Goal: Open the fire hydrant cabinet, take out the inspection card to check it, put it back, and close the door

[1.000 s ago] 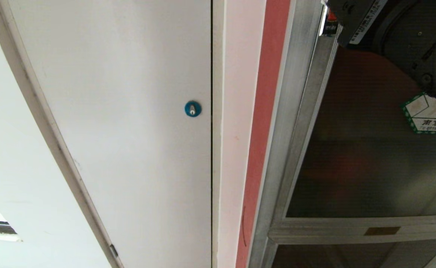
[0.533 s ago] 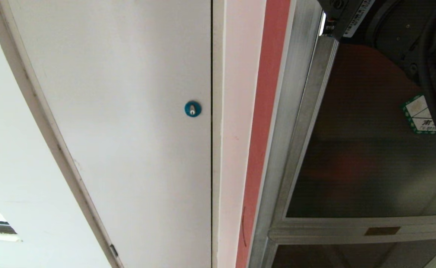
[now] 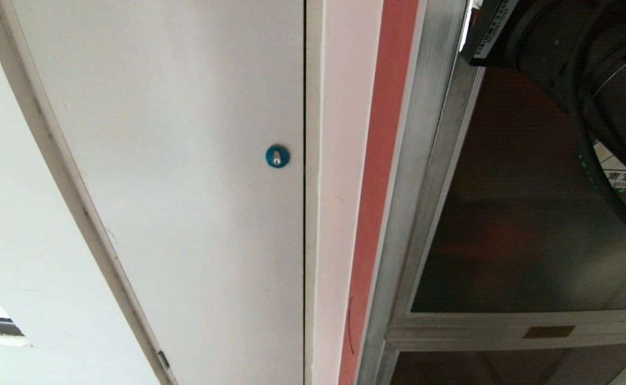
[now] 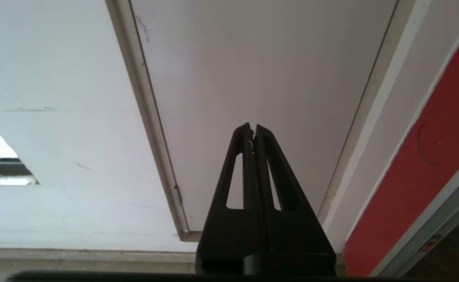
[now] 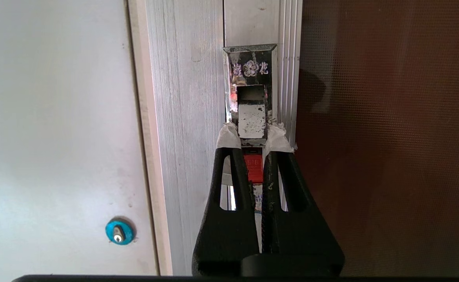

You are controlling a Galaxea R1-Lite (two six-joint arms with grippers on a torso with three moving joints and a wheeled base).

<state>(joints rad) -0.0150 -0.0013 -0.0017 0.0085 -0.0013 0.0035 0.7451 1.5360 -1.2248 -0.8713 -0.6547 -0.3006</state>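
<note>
The fire hydrant cabinet (image 3: 425, 160) has a brushed silver frame, and its dark glass door (image 3: 505, 240) is closed. My right arm covers the door's upper right corner and part of the green-bordered sticker (image 3: 620, 171). In the right wrist view my right gripper (image 5: 252, 135) is shut on the silver latch (image 5: 251, 119) at the door's (image 5: 370, 137) edge, one taped fingertip on each side. A red tab (image 5: 254, 168) shows between the fingers. My left gripper (image 4: 253, 129) is shut, holds nothing and points at the white panel. The inspection card is hidden.
Left of the cabinet is a white panel (image 3: 184, 160) with a blue round lock (image 3: 277, 156), also in the right wrist view as the blue lock (image 5: 120, 232). A red strip (image 3: 377, 187) runs between panel and frame. A smaller dark panel (image 3: 505, 369) sits below the door.
My right arm has shifted further over the door's upper corner, hiding the red latch tab seen earlier and covering more of the sticker. The door and the camera have not moved.
</note>
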